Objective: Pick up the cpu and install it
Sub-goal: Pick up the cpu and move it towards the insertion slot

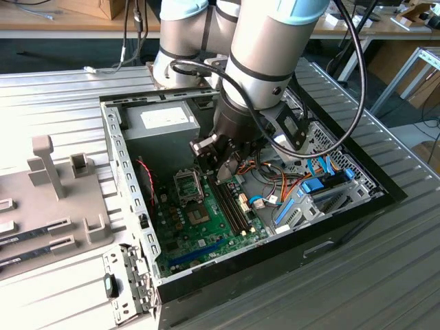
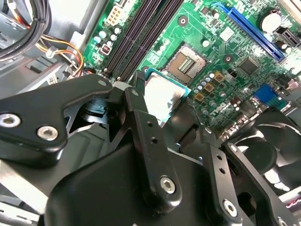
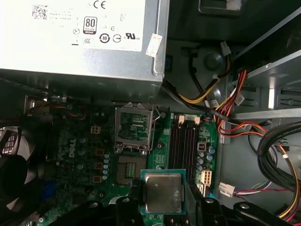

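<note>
In both wrist views my gripper (image 3: pixel 163 195) is shut on the cpu (image 3: pixel 162 193), a small square chip with a silvery top plate and a green edge. One black finger (image 3: pixel 136 192) presses on each side of it. The cpu (image 2: pixel 162 96) hangs level above the green motherboard (image 2: pixel 235 37), beside the memory slots (image 3: pixel 183 141). A square socket (image 3: pixel 128 169) with bare contacts lies open on the board close by, its metal frame (image 3: pixel 134 128) flipped back. In the exterior view the gripper (image 1: pixel 227 166) is down inside the open computer case (image 1: pixel 127 179), over the board.
A grey power supply (image 1: pixel 165 120) fills the case's back corner. Bundles of coloured cables (image 1: pixel 302 185) and blue connectors lie toward the exterior view's right. A black fan (image 2: pixel 263 155) sits by the board's edge. Outside the case, a grey fixture plate (image 1: pixel 48 199) lies at the exterior view's left.
</note>
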